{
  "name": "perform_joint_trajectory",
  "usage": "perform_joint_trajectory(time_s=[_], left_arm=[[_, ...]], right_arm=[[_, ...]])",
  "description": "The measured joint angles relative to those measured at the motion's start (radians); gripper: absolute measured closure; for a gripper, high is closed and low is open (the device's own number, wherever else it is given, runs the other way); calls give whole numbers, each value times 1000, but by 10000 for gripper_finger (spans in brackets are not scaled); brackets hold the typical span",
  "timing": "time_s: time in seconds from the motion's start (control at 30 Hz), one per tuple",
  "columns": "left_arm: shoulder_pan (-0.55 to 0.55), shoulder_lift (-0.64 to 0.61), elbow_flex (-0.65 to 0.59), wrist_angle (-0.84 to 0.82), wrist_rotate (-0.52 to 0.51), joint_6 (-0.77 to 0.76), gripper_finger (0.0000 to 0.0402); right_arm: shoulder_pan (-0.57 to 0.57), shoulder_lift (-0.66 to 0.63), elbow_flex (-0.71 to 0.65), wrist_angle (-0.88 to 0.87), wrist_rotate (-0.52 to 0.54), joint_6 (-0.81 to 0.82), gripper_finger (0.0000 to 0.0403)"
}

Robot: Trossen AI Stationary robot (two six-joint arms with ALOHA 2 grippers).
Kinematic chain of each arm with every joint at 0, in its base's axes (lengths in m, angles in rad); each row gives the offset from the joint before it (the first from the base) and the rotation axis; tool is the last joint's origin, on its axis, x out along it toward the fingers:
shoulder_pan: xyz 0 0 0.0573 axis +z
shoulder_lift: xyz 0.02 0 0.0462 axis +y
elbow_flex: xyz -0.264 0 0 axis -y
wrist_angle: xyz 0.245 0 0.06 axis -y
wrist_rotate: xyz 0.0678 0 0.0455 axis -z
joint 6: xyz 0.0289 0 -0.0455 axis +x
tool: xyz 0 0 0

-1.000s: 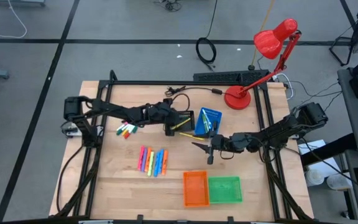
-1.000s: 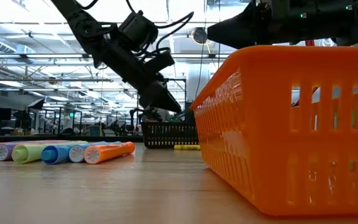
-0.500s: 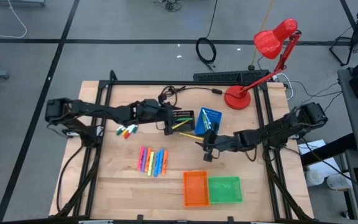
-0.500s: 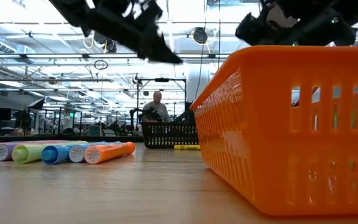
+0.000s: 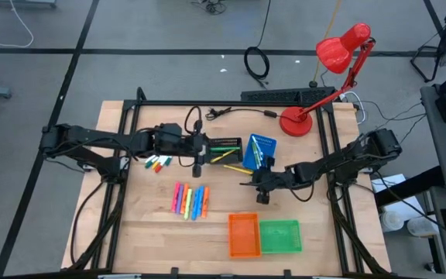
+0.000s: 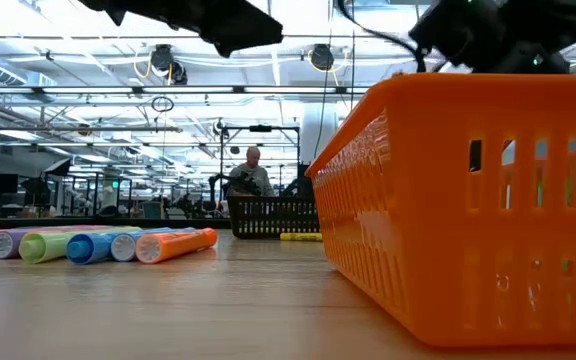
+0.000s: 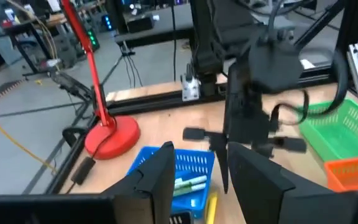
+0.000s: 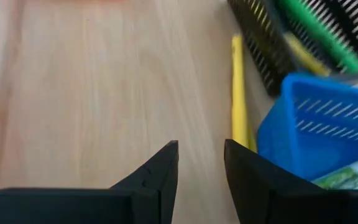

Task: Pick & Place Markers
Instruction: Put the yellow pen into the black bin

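Observation:
Several bright markers (image 5: 190, 200) lie side by side on the table's middle, and a smaller bunch (image 5: 157, 163) lies near the left arm. More markers sit in the black tray (image 5: 224, 149) and the blue tray (image 5: 260, 149). A yellow marker (image 8: 238, 106) lies flat on the wood beside the blue tray. My left gripper (image 5: 197, 159) hangs open, left of the black tray and above the table. My right gripper (image 8: 201, 165) is open, low over bare wood just short of the yellow marker. Neither holds anything.
An orange tray (image 5: 244, 234) and a green tray (image 5: 279, 235) stand side by side at the table's near edge. A red desk lamp (image 5: 294, 120) stands at the far right. Cables lie along the far edge. A person (image 6: 253, 175) sits far behind the table.
My left arm has drawn back from the black tray toward the table's left and has risen; in the low view its gripper has gone up to the picture's top. My right gripper has come down close to the table.

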Motion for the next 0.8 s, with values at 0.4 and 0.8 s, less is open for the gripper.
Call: perform_joint_trajectory(time_s=[0.4,0.8], left_arm=[[-16,-35,-2,-34,-1,-1,250],[-16,-33,-2,-42,-1,-1,249]], right_arm=[[-69,95,-1,10,8,-33,266],[-85,129,0,59,-24,-79,299]])
